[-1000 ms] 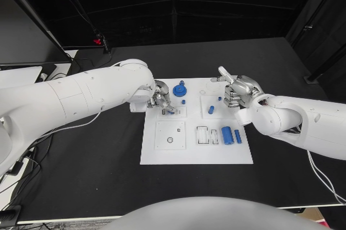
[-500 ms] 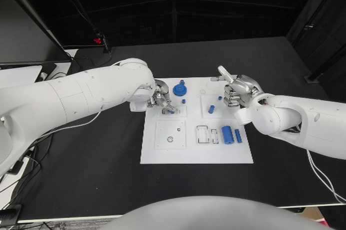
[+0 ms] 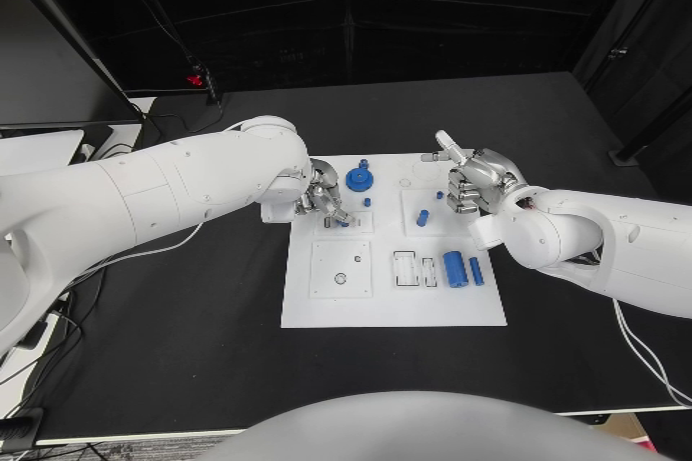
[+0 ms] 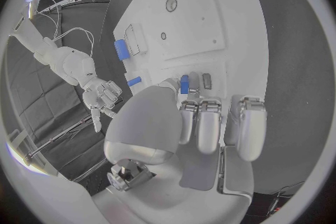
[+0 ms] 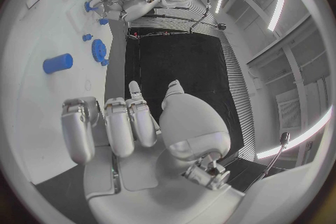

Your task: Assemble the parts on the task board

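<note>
The white task board (image 3: 325,309) lies in the middle of the black table. My left hand (image 3: 319,194) hangs over the board's upper left square and pinches a small blue part (image 4: 184,84) at its fingertips, close to the board surface. My right hand (image 3: 477,185) hovers over the board's upper right corner with its fingers curled in and nothing in them. On the board lie a blue gear (image 3: 361,181), a small blue peg (image 3: 423,219), a thick blue cylinder (image 3: 456,270) and a thin blue bar (image 3: 476,272). The right wrist view shows the gear (image 5: 98,51), the cylinder (image 5: 57,63) and my left hand (image 5: 129,3).
Square recessed plates (image 3: 342,271) and narrow slots (image 3: 405,271) mark the board's lower half. Black table surface (image 3: 188,331) surrounds the board on all sides. My left arm (image 3: 159,196) reaches across the table's left part.
</note>
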You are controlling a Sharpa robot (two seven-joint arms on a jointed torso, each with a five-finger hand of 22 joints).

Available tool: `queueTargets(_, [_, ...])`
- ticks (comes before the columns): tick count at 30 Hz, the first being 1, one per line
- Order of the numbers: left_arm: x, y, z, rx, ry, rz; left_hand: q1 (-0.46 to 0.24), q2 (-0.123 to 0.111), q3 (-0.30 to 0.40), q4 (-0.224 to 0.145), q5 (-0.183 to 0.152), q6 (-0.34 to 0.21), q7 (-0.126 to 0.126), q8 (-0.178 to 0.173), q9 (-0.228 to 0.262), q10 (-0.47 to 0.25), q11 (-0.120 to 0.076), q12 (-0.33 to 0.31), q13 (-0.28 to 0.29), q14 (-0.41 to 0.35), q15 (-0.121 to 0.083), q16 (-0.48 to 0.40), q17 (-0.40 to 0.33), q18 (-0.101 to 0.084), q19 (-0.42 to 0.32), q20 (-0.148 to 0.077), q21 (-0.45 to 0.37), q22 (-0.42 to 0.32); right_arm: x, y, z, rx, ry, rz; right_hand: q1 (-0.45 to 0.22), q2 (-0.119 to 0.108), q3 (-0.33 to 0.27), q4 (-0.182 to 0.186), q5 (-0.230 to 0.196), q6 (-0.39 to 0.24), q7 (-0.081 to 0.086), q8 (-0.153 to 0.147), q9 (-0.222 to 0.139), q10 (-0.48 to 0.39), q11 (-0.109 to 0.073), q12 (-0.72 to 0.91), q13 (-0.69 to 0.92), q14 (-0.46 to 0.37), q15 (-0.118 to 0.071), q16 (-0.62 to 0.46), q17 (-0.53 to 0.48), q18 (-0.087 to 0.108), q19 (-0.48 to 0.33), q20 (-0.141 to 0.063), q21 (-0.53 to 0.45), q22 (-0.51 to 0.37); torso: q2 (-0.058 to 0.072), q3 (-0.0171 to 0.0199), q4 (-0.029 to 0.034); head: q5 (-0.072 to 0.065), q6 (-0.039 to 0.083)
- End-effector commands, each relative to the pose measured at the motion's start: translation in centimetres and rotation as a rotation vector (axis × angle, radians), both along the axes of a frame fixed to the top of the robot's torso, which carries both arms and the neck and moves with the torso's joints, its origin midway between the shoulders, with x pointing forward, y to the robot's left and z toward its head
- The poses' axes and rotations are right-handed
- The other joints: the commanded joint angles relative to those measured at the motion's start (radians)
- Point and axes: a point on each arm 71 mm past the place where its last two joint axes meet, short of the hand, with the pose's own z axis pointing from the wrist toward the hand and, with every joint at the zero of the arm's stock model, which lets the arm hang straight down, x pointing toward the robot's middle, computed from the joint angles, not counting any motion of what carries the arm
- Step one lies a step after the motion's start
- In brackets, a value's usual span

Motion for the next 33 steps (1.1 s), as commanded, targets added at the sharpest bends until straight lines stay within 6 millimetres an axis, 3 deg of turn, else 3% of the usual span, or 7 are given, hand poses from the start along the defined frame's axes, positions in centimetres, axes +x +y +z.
queueTargets(1, [-0.19, 0.12, -0.4, 0.035, 0.02, -0.002, 0.022, 0.032, 0.073, -0.064, 0.004, 0.028, -0.025, 0.005, 0.002, 0.11, -0.003, -0.004, 0.261, 0.098, 0.0, 0.001, 0.263, -0.014, 0.104, -0.005, 0.003, 0.263, 0.0, 0.14, 0.12, 0.008, -0.006, 0.01, 0.0, 0.009, -0.006, 0.0, 0.007, -0.006, 0.047, 0.004, -0.001, 0.108, 0.007, 0.003, 0.262, 0.106, 0.007, 0.002, 0.263, -0.007, 0.106, 0.005, 0.003, 0.264, 0.0, 0.0003, -0.0009, -0.002, 0.0])
queueTargets(8, [-0.17, 0.17, -0.45, 0.043, 0.024, 0.0, 0.006, 0.022, 0.074, -0.063, -0.002, 0.026, -0.022, 0.001, 0.006, 0.11, 0.0, -0.004, 0.261, 0.098, 0.002, 0.001, 0.263, -0.014, 0.104, -0.005, 0.003, 0.263, -0.01, 0.09, 0.12, 0.007, -0.005, 0.008, 0.0, 0.009, -0.006, 0.0, 0.007, -0.006, 0.047, 0.004, -0.001, 0.108, 0.007, 0.003, 0.262, 0.106, 0.007, 0.002, 0.263, -0.007, 0.106, 0.005, 0.003, 0.264, 0.0, 0.001, 0.0, -0.001, 0.0])
queueTargets(13, [-0.21, 0.1, -0.48, 0.043, 0.026, -0.003, -0.091, 0.0, 0.027, -0.061, -0.033, 0.024, -0.016, -0.013, 0.014, 0.11, 0.006, -0.004, 0.261, 0.098, 0.006, 0.001, 0.263, -0.014, 0.104, -0.004, 0.003, 0.263, 0.0, 0.11, 0.12, 0.007, -0.005, 0.009, 0.0, 0.009, -0.006, 0.0, 0.007, -0.006, 0.047, 0.004, -0.001, 0.108, 0.007, 0.003, 0.262, 0.106, 0.007, 0.002, 0.263, -0.007, 0.106, 0.005, 0.003, 0.264, 0.0, -0.0001, -0.001, -0.002, 0.001])
queueTargets(16, [-0.26, 0.03, -0.5, 0.044, 0.03, -0.008, -0.165, -0.009, -0.022, -0.061, -0.08, 0.023, -0.019, -0.019, 0.016, 0.11, 0.005, -0.004, 0.261, 0.098, 0.007, 0.001, 0.263, -0.014, 0.104, -0.002, 0.003, 0.263, 0.0, 0.12, 0.11, 0.007, -0.005, 0.009, 0.0, 0.009, -0.006, 0.0, 0.007, -0.006, 0.047, 0.004, -0.001, 0.108, 0.007, 0.003, 0.262, 0.106, 0.007, 0.002, 0.263, -0.007, 0.106, 0.005, 0.003, 0.264, 0.0, -0.0005, -0.0016, -0.003, 0.0])
queueTargets(19, [-0.26, -0.05, -0.5, 0.044, 0.031, -0.009, -0.232, -0.022, -0.082, -0.064, -0.191, 0.022, -0.022, -0.026, 0.019, 0.11, 0.003, -0.004, 0.261, 0.098, 0.007, 0.001, 0.263, -0.014, 0.104, -0.001, 0.003, 0.263, -0.01, 0.09, 0.11, 0.007, -0.004, 0.008, -0.001, 0.009, -0.007, 0.0, 0.007, -0.007, 0.047, 0.005, -0.001, 0.108, 0.007, 0.003, 0.262, 0.106, 0.007, 0.002, 0.263, -0.007, 0.106, 0.006, 0.003, 0.264, 0.0, 0.0, -0.0012, -0.003, -0.003])
queueTargets(22, [-0.25, -0.11, -0.49, 0.043, 0.03, -0.009, -0.277, -0.033, -0.131, -0.063, -0.264, 0.021, -0.019, -0.029, 0.024, 0.11, 0.003, -0.004, 0.261, 0.098, 0.009, 0.001, 0.263, -0.014, 0.104, 0.0, 0.003, 0.263, -0.02, 0.04, 0.11, 0.006, -0.003, 0.007, -0.001, 0.009, -0.008, 0.0, 0.008, -0.008, 0.047, 0.005, -0.001, 0.108, 0.007, 0.003, 0.262, 0.106, 0.007, 0.002, 0.263, -0.007, 0.106, 0.006, 0.003, 0.264, 0.0, 0.0006, 0.0004, -0.003, -0.004])
queueTargets(33, [-0.1, -0.05, -0.4, 0.035, 0.011, 0.009, -0.353, -0.022, -0.246, -0.064, -0.364, -0.019, -0.006, -0.031, 0.04, 0.11, 0.015, -0.004, 0.261, 0.098, 0.019, 0.001, 0.263, -0.014, 0.104, 0.008, 0.003, 0.263, -0.05, 0.08, 0.1, 0.006, 0.001, 0.008, -0.001, 0.009, -0.009, 0.0, 0.007, -0.008, 0.047, 0.006, -0.001, 0.108, 0.007, 0.003, 0.262, 0.106, 0.007, 0.002, 0.263, -0.007, 0.106, 0.006, 0.003, 0.264, 0.0, -0.0003, -0.0005, -0.006, -0.004])
